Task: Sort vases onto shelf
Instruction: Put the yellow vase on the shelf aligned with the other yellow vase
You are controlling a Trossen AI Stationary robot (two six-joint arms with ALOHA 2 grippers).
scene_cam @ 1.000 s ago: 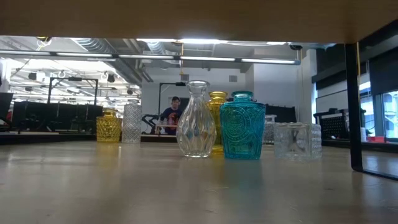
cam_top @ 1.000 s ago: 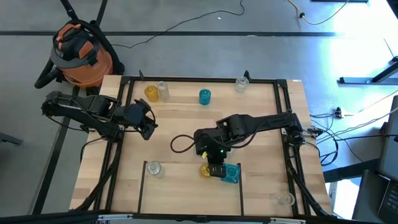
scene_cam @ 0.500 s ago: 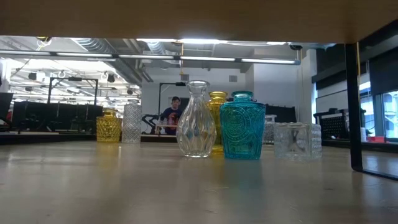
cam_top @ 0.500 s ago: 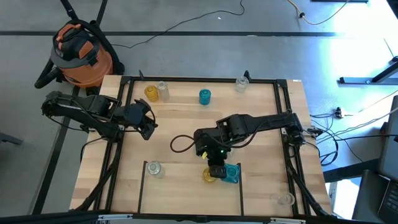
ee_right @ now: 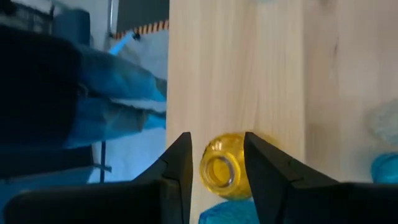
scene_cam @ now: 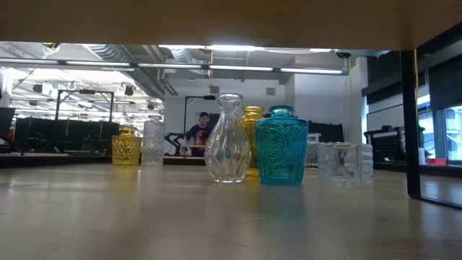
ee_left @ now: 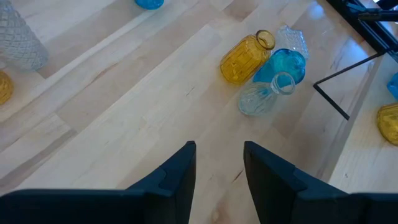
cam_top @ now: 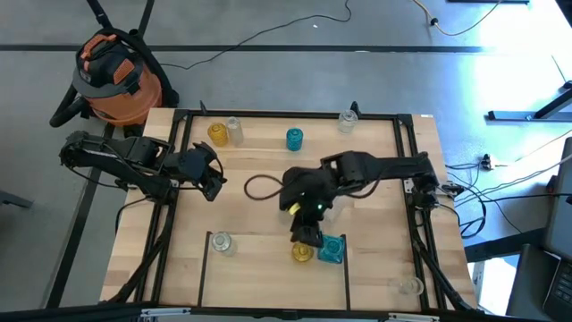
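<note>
Amber vase (ee_right: 222,165) sits between right end effector (ee_right: 217,168) fingers, wrist-view only

Amber vase (cam_top: 301,252) upright touching teal vase (cam_top: 332,249), front middle shelf (cam_top: 268,188) section. Clear vase (cam_top: 221,241) stands nearby; four others line the back.

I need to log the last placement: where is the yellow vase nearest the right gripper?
In the high view, the yellow vase stands near the table's front middle, beside the teal vase, just below the right gripper.

The high view looks straight down on the whole table (cam_top: 268,192); the low view sits at tabletop height, facing the room. Both wrist views (close, angled down) share the amber vase (ee_right: 222,165).
</note>
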